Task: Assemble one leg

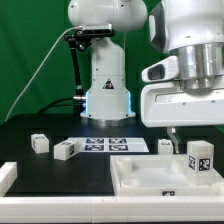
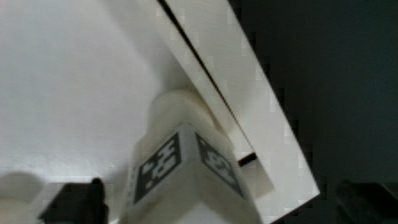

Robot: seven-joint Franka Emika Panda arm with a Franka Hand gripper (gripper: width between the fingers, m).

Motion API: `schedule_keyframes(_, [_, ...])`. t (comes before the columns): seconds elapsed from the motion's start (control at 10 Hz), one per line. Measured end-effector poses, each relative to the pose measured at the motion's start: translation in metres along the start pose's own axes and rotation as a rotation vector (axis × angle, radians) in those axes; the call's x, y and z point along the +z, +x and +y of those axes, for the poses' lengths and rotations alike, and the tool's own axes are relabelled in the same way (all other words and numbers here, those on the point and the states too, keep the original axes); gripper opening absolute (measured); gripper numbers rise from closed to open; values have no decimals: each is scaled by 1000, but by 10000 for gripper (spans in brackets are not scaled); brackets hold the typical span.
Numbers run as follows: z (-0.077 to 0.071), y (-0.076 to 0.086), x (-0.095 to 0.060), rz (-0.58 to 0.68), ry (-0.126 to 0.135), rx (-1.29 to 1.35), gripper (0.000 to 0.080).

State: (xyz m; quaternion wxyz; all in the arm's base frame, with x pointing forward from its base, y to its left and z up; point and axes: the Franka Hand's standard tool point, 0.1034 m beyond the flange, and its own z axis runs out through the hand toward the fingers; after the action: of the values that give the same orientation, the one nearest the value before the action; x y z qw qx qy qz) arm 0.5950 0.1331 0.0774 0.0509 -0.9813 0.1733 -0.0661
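A leg [image 1: 199,160], a small white block with black-and-white tags, stands upright on the right corner of the large white panel [image 1: 140,178]. My gripper [image 1: 192,132] hangs just above it. In the wrist view the leg [image 2: 187,165] sits between my gripper [image 2: 217,205] fingers. The dark fingertips [image 2: 75,200] stand wide of it on both sides, with gaps, so the gripper is open and holds nothing. The panel's raised rim [image 2: 214,60] runs beside the leg.
Two more legs [image 1: 40,143] [image 1: 66,149] lie on the black table at the exterior view's left, and a third [image 1: 166,146] lies behind the panel. The marker board [image 1: 112,145] lies mid-table. The arm's base [image 1: 105,90] stands behind. A white part [image 1: 6,178] lies at the left edge.
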Motion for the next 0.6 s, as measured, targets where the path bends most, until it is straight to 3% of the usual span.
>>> schedule_keyframes(0.6, [0,2,2,-6,-20,-553,649])
